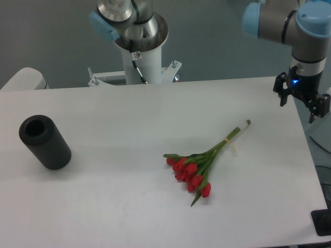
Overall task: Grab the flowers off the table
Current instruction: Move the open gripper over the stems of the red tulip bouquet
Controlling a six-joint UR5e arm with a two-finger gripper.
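Note:
The flowers (199,163), a small bunch of red tulip buds with green stems tied by a pale band, lie flat on the white table (129,119), right of centre, with the stem ends pointing up and right. My gripper (301,106) hangs at the far right edge of the table, above and to the right of the stem tips and well apart from them. Its two black fingers stand spread with nothing between them.
A black cylinder (45,142) stands at the left of the table, its open top facing the camera. The arm's white base column (140,57) rises behind the far edge. A dark object (323,222) shows at the bottom right corner.

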